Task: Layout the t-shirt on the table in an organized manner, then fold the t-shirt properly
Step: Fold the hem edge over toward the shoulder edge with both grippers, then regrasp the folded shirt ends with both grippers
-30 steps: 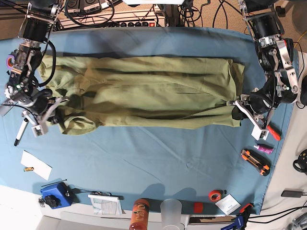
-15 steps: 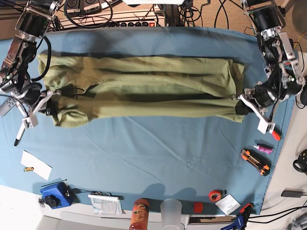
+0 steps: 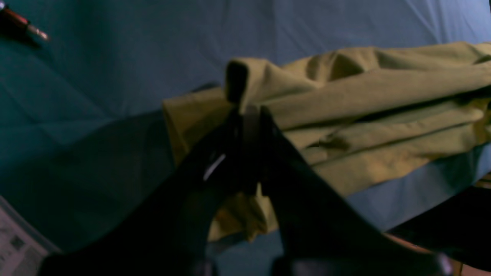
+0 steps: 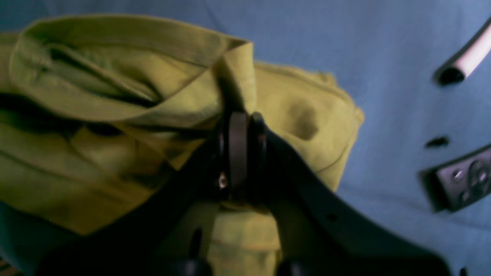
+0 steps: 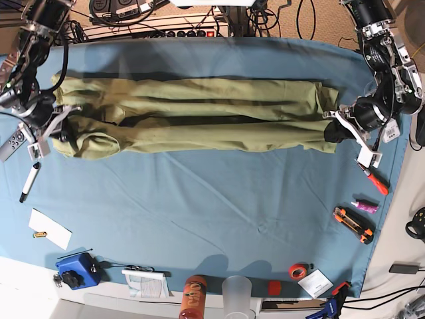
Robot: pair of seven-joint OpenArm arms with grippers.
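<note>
Both end effectors are clamped on the t-shirt [image 5: 199,113], stretched along the surface's [image 5: 219,212] far edge: left end effector [image 5: 330,135] and right end effector [image 5: 64,133] at opposite ends.

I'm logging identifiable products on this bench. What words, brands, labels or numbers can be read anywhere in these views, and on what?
No text is readable.
Orange bottle with a printed label, near table edge: print too small and blurred.
White card beside the red tape roll: nothing legible.
White paper slip: nothing legible.
Plain olive-green cotton t-shirt: no print visible.
</note>
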